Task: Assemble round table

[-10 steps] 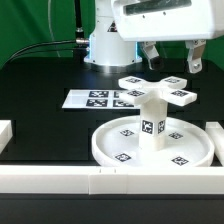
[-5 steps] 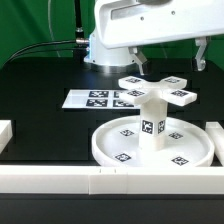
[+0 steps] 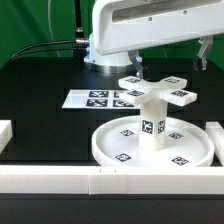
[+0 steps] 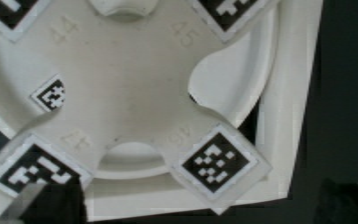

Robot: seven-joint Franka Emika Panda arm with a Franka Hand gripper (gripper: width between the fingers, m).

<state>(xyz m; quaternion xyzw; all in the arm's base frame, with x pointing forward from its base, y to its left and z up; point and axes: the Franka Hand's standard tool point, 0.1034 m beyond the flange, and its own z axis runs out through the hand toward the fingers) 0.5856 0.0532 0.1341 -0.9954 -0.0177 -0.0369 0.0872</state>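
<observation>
The large rimmed round disc (image 3: 105, 150) lies flat near the front of the table. The short cylindrical leg (image 3: 152, 125) stands upright on its middle. The small cross-shaped piece (image 3: 176, 95) sits on top of the leg, tags facing up. My gripper (image 3: 170, 57) hangs open above the cross-shaped piece, one finger over its edge, the other out past its side, touching nothing. The wrist view looks straight down on the cross-shaped piece (image 4: 123, 100), with the disc (image 4: 274, 100) showing beneath it. My fingertips barely show there.
The marker board (image 3: 100, 99) lies flat behind the disc, towards the exterior view's left. White border blocks run along the front edge (image 3: 60, 180) and stand at both sides (image 3: 5, 133) (image 3: 215, 135). The robot base (image 3: 105, 45) rises at the back.
My hand has turned and shifted above the cross-shaped piece, so its fingers show further apart in the exterior view. Disc, leg and cross-shaped piece have stayed in place.
</observation>
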